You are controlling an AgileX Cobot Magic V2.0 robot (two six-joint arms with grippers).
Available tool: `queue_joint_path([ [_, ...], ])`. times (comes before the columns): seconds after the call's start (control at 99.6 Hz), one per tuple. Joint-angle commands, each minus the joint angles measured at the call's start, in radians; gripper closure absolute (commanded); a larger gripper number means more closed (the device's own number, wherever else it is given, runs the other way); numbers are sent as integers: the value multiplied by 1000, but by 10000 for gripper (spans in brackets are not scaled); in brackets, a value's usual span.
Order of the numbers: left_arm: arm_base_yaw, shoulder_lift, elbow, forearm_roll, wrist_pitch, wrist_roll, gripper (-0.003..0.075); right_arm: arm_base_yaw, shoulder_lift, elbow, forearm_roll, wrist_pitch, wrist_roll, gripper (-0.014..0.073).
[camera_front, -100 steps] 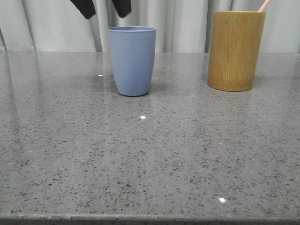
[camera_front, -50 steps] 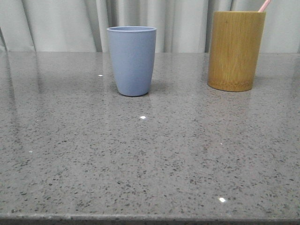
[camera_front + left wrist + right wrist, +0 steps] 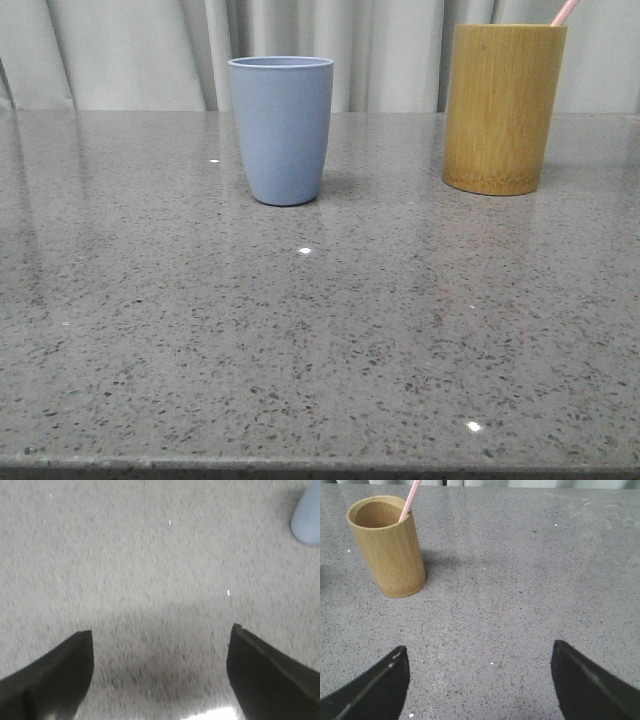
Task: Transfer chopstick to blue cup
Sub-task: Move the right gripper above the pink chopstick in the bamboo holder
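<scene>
The blue cup [image 3: 282, 128] stands upright on the grey speckled table, left of centre in the front view; its edge shows in the left wrist view [image 3: 307, 517]. A pale pink chopstick [image 3: 565, 11] sticks out of the bamboo holder [image 3: 503, 105] at the right; only its upper end shows. In the right wrist view the chopstick [image 3: 410, 499] leans in the holder [image 3: 387, 545]. My left gripper [image 3: 161, 635] is open and empty above bare table, away from the cup. My right gripper [image 3: 479, 652] is open and empty, apart from the holder. Neither gripper shows in the front view.
The grey stone-look table [image 3: 320, 330] runs to a front edge at the bottom of the front view. Pale curtains [image 3: 130, 50] hang behind the table.
Earlier two dark fingers showed at the top left of the front view, above the blue cup. They have left that view. The cup and holder have not moved.
</scene>
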State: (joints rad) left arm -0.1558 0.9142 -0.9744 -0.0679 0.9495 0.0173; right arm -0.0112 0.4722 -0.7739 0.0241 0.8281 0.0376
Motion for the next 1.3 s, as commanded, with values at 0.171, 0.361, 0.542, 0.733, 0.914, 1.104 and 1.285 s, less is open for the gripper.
queue_joint_path([
  [0.171,1,-282,181,-13,-86,-65,185,-1,14,-32,-1,-79,-1,11],
  [0.361,1,-368,201,-13,-86,-66,185,-1,14,-32,26,-102,-1,11],
  [0.542,1,-371,201,-13,-86,-66,185,-1,39,-32,134,-281,-1,11],
  [0.733,1,-371,201,-13,-86,-66,185,2,135,-32,156,-493,-13,11],
  [0.914,1,-371,201,-13,-86,-66,185,62,262,-32,159,-615,-13,11],
  [1.104,1,-371,201,-13,-86,-66,185,138,407,-32,159,-777,-13,11],
  [1.285,1,-371,201,-13,-84,-66,185,144,522,-32,159,-897,-13,11],
])
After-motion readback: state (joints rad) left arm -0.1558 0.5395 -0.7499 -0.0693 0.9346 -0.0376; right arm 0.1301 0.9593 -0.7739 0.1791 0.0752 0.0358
